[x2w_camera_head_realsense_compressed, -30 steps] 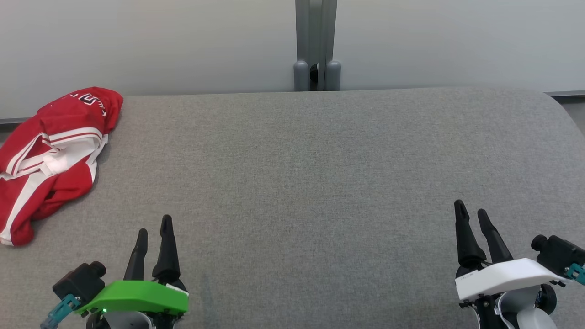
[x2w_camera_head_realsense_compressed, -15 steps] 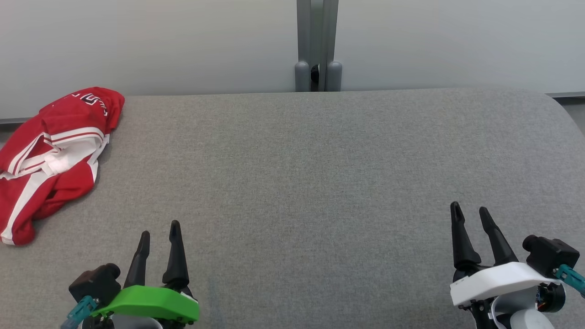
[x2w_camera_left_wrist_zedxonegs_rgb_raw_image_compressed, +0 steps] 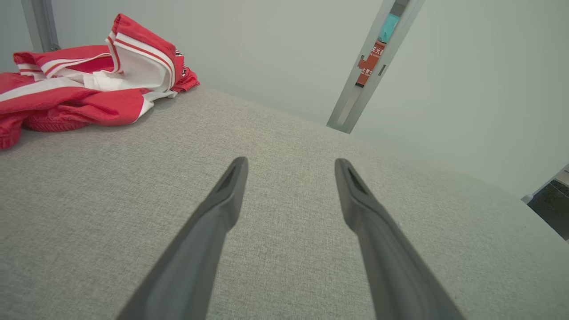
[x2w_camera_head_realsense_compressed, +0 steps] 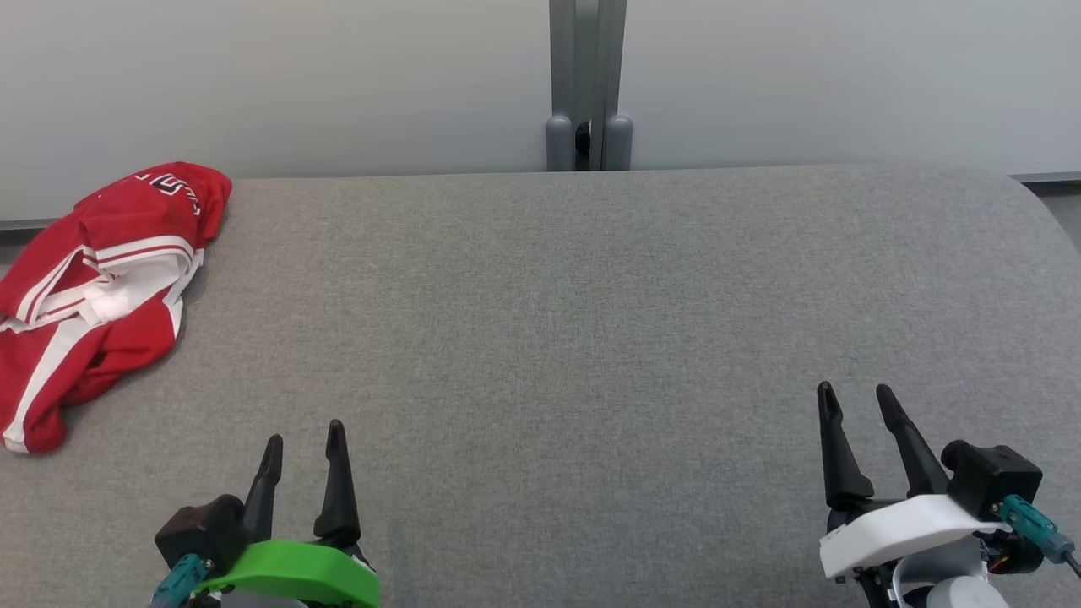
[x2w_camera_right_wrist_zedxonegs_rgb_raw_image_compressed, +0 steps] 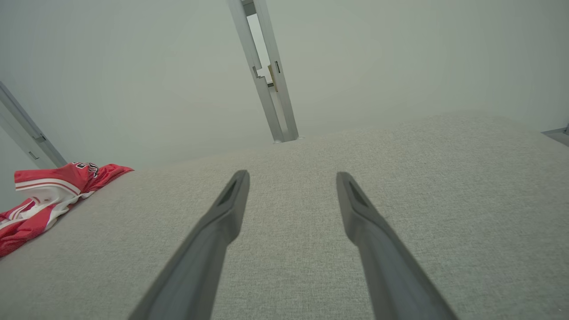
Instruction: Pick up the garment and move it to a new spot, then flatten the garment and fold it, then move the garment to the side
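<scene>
With both my left tool (x2w_camera_head_realsense_compressed: 304, 432) and right tool (x2w_camera_head_realsense_compressed: 854, 388) spread wide and empty over the grey worktop (x2w_camera_head_realsense_compressed: 591, 321), I judged the crumpled red-and-white garment (x2w_camera_head_realsense_compressed: 101, 287) at its far-left edge light, limp and slippery, best pinched at a raised fold.

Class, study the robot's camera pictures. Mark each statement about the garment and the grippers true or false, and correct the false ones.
1. The red and white garment lies crumpled at the left end of the grey surface. True.
2. The left gripper and the right gripper both stand open. True.
3. The left gripper touches the garment. False: bare surface lies between them.
4. The garment is folded flat at the surface's middle. False: it is unfolded, in a heap at the left.
</scene>
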